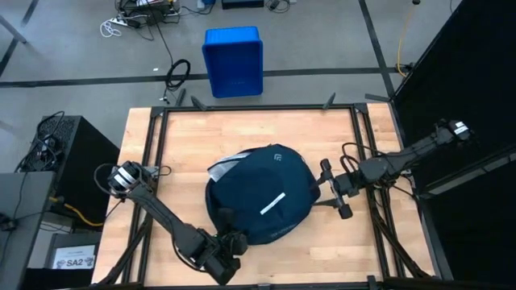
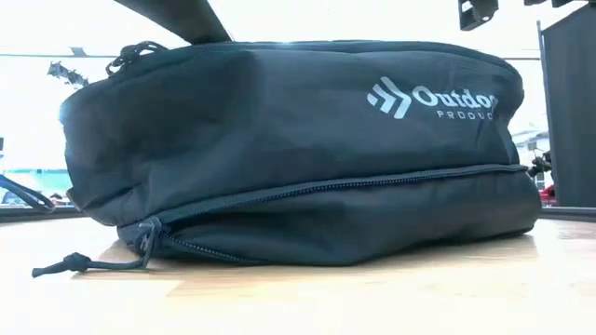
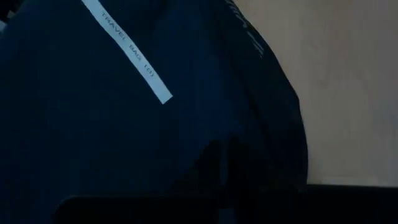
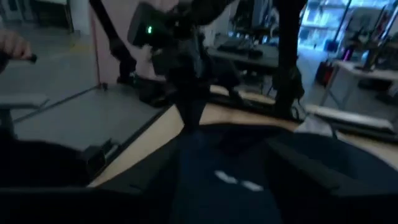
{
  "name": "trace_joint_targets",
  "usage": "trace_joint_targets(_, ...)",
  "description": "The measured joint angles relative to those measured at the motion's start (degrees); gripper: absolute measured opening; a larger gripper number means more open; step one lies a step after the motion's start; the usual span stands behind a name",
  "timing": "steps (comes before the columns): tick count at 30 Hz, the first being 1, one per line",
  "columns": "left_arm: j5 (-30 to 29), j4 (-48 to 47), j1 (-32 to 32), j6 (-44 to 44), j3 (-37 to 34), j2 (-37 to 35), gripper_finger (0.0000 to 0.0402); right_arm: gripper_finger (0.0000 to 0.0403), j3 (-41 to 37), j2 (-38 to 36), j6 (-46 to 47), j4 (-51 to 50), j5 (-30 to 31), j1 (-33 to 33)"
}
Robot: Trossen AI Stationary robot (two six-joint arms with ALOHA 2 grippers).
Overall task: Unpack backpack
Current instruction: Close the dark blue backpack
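Observation:
The dark navy backpack [image 1: 262, 193] lies flat on the middle of the wooden table, white stripe [image 1: 272, 204] and logo up. In the low view its side [image 2: 298, 149] fills the picture, and a zipper pull cord [image 2: 74, 263] trails onto the table. My left gripper [image 1: 228, 235] is shut at the backpack's near left edge, and its wrist view shows the navy cloth [image 3: 124, 137] close up, with its white label and some bare table. My right gripper [image 1: 333, 190] stands open just beyond the backpack's right edge, pointing level toward it, with nothing between its fingers [image 4: 311, 171]. My left gripper is against the backpack's near left edge [image 1: 226, 217], coming from the table's left side and slanting down. The gripper itself hides the place of contact. I cannot tell whether cloth or a zipper pull is between the fingers.
A bright blue plastic bin [image 1: 234, 60] stands on the floor past the table's far edge. Black frame rails [image 1: 157, 153] run along the table's left and right sides. Bare wood [image 1: 242, 129] lies between the backpack and the far edge.

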Motion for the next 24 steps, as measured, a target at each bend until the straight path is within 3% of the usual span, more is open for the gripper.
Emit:
trace_joint_targets(7, -0.51, -0.40, 1.63, 1.55, 0.02, 0.00, 0.0000, 0.0264, 0.22, 14.37, -4.07, 18.74, -1.00, 1.02)
trace_joint_targets(11, -0.72, -0.90, 2.49, 2.30, 0.00, 0.00, 0.0000, 0.0271, 5.56, 24.93, -4.55, 20.83, -1.67, 2.06)
trace_joint_targets(15, -0.77, -1.32, 3.07, 4.41, 0.01, 0.00, 0.0000, 0.0268, 15.04, 36.41, -7.84, 13.84, 1.49, 4.27)
trace_joint_targets(18, -0.76, -2.02, 3.67, 4.31, -0.01, 0.00, 0.0000, 0.0261, 23.82, 43.60, -9.77, 3.67, 7.41, 5.93)
trace_joint_targets(24, -0.76, -2.10, 3.80, 4.00, -0.01, 0.00, 0.0000, 0.0246, 37.56, 53.50, -3.76, -12.45, 14.95, 7.30)
